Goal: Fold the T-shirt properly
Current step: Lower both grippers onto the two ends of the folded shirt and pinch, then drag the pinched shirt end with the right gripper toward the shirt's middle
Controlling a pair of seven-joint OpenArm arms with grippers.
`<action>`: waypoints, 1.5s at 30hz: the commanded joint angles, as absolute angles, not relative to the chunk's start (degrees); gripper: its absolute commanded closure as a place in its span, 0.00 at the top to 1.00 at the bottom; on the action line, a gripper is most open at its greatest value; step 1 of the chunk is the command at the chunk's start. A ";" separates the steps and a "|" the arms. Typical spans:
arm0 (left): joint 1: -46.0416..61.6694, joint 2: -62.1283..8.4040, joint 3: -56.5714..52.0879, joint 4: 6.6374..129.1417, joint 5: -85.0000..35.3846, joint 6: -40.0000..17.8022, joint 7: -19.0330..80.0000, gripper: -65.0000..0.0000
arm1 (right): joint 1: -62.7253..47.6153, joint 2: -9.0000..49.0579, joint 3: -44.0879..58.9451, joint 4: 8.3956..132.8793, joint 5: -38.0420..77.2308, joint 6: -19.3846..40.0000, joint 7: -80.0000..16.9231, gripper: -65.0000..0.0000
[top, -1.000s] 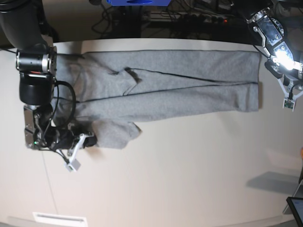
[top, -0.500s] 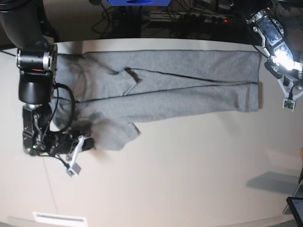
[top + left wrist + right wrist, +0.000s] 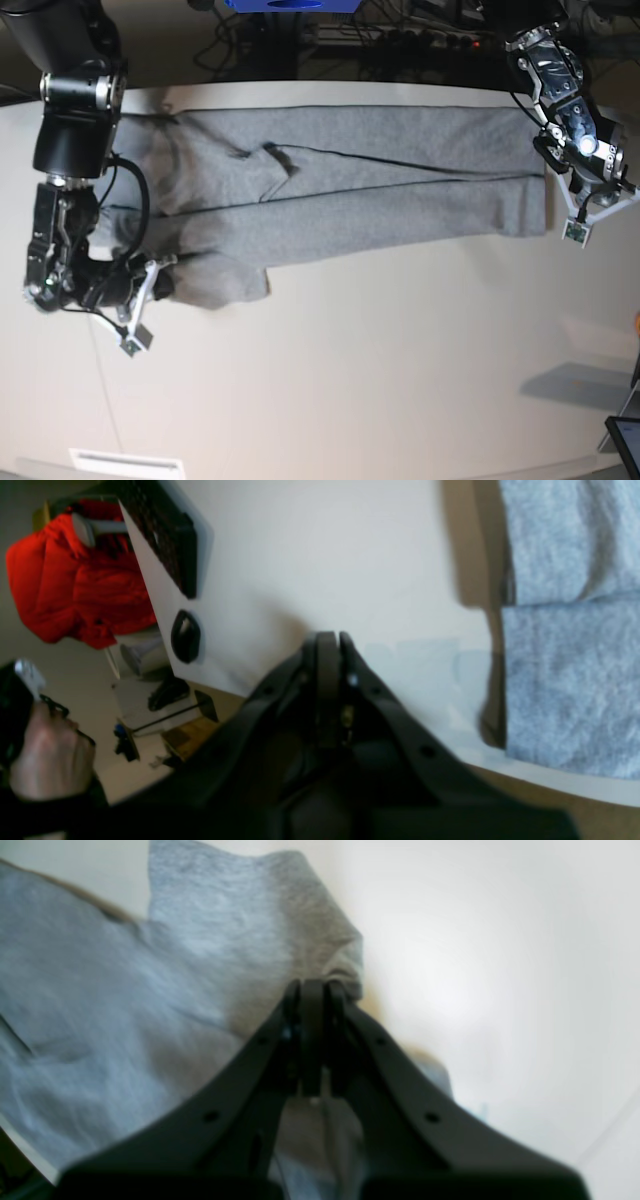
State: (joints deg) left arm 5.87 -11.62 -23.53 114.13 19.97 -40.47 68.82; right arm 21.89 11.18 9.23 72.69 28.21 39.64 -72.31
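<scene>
The heather-grey T-shirt (image 3: 350,190) lies lengthwise along the far side of the white table (image 3: 380,360), with its long sides folded in and the plain side up. My right gripper (image 3: 167,279), at the base view's left, is shut on the lower sleeve. In the right wrist view its tips (image 3: 314,986) pinch bunched fabric of the T-shirt (image 3: 125,1015). My left gripper (image 3: 573,196) hovers by the hem at the base view's right. It is shut and empty (image 3: 327,637) over bare table, a little apart from the T-shirt (image 3: 565,680).
A black keyboard (image 3: 165,535) and a mouse (image 3: 186,636) lie on the table beyond the left gripper. A red jacket (image 3: 75,590) and a person's hand (image 3: 45,750) show past the table. Cables and a blue object (image 3: 290,5) sit behind the far edge.
My right gripper has moved left and slightly up in the base view, pulling the sleeve with it. The left arm has shifted in toward the hem.
</scene>
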 commanded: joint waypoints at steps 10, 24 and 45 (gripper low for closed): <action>4.62 -10.95 -21.32 113.80 20.70 -40.00 68.53 0.00 | 15.52 11.56 9.80 85.93 34.15 40.00 -74.24 0.00; 4.26 -10.95 -15.60 106.51 20.70 -40.00 68.53 0.00 | 5.49 11.65 9.80 100.44 39.43 40.00 -75.47 0.00; 4.09 -10.15 -11.03 98.68 20.70 -40.00 64.31 0.00 | -4.62 11.74 9.80 106.77 44.70 40.00 -75.91 0.00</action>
State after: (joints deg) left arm 4.64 -9.69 -10.74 97.93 20.51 -40.40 64.45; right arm -5.41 11.05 9.52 105.65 44.03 39.66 -76.62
